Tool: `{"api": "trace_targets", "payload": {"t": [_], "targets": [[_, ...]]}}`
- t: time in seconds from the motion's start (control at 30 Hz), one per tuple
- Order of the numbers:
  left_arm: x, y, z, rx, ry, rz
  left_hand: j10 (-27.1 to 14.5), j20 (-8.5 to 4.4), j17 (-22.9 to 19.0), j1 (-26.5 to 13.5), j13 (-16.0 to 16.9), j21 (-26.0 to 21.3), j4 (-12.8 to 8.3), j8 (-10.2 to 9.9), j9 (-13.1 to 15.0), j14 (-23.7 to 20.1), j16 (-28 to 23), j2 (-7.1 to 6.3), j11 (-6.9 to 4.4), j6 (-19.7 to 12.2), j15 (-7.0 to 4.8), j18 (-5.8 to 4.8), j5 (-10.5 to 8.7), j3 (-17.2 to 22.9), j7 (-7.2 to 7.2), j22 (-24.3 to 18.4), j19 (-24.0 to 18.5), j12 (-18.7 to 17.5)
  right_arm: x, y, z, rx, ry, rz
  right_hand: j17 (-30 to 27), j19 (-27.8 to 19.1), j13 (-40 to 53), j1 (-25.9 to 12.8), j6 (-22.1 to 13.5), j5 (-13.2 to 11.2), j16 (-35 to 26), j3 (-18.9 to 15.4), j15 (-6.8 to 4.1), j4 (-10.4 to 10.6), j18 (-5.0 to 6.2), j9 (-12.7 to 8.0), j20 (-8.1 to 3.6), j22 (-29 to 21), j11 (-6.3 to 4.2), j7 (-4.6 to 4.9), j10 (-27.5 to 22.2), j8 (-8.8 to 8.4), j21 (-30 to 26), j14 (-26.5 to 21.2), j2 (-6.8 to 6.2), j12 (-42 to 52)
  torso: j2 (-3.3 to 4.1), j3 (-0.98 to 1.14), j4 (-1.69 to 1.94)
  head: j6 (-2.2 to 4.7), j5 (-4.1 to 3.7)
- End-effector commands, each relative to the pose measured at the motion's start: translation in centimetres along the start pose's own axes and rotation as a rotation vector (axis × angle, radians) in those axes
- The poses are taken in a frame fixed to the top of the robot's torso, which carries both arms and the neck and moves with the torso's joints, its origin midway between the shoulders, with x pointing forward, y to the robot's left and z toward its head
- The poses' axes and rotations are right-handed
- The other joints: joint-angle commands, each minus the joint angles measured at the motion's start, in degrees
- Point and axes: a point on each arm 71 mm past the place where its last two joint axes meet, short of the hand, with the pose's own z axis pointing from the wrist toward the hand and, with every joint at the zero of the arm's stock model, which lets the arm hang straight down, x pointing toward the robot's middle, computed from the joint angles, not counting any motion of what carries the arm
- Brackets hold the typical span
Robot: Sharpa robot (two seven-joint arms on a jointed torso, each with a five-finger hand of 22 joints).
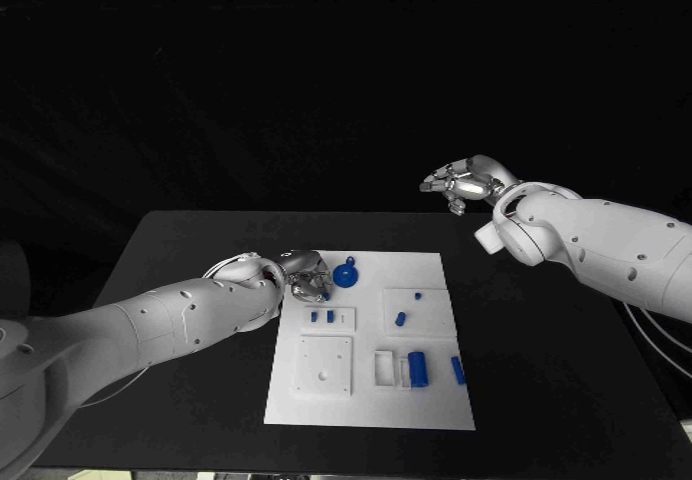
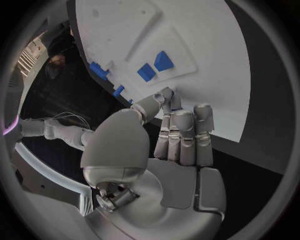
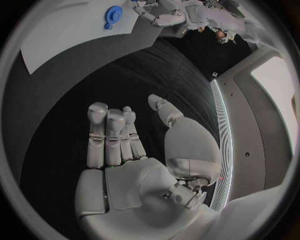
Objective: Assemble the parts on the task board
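Observation:
The white task board [image 1: 433,270] lies mid-table. On it are a round blue part [image 1: 346,273], two small blue parts [image 1: 322,316], a blue cylinder [image 1: 418,368] and a blue bar [image 1: 459,370]. My left hand [image 1: 303,276] hovers at the board's far left corner, just left of the round part, holding a small blue part. In the left wrist view its fingers [image 2: 184,137] stand straight over the board's edge [image 2: 212,65], near two blue parts [image 2: 156,66]. My right hand [image 1: 464,183] is raised beyond the board's far right corner, fingers [image 3: 109,135] extended and empty; the round part [image 3: 113,13] lies far from it.
Raised white blocks and recesses [image 1: 326,362] cover the board's near half, with small blue pegs [image 1: 401,319] in the middle. Bare black table [image 1: 562,360] surrounds the board on all sides. My right forearm [image 1: 606,245] hangs over the table's right part.

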Motion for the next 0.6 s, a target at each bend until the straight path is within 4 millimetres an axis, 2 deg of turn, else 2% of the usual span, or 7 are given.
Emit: {"api": "trace_targets", "payload": {"t": [0.03,0.43,0.6], "targets": [[0.3,-0.2,0.2,0.010,0.014,-0.004,1.65,-0.54,-0.10,-0.03,0.05,0.38,0.01,0.29,-0.01,-0.25,0.23,0.45,1.33,0.39,-0.25,2.97,0.33,0.46,0.07,1.06,-0.06,0.12,0.2,0.1,0.0,-0.011,0.016,-0.001,-0.10,0.03,-0.08,-0.31,0.20,0.35,0.01,0.20,0.15,-0.23,3.97,-0.06,-0.31,0.81,-0.12,0.50,-0.44,-0.32,-0.39,0.09,0.18,0.17,0.01,-0.02,-0.02,0.04,0.12],[1.5,-0.5,0.3,0.014,0.041,-0.011,1.69,-0.54,-0.13,-0.03,0.10,0.39,-0.05,0.30,-0.01,-0.27,0.25,0.46,1.33,0.40,-0.26,2.96,0.37,0.49,0.07,1.07,-0.10,0.10,0.2,0.1,0.1,-0.011,0.017,-0.001,-0.10,0.03,-0.09,-0.32,0.21,0.35,0.01,0.19,0.15,-0.23,3.97,-0.07,-0.31,0.82,-0.12,0.50,-0.45,-0.32,-0.40,0.09,0.18,0.18,0.05,-0.02,-0.10,-0.12,0.04],[1.5,-0.3,0.2,0.011,0.038,-0.010,1.75,-0.54,-0.14,-0.03,0.13,0.39,-0.09,0.33,0.00,-0.27,0.27,0.46,1.31,0.44,-0.27,2.95,0.37,0.50,0.05,1.07,-0.13,0.10,0.2,0.1,0.0,-0.010,0.016,-0.002,-0.10,0.03,-0.10,-0.32,0.21,0.35,0.01,0.18,0.15,-0.23,3.97,-0.07,-0.31,0.82,-0.12,0.50,-0.45,-0.32,-0.40,0.09,0.18,0.19,0.00,0.02,0.01,-0.18,-0.04]]}}
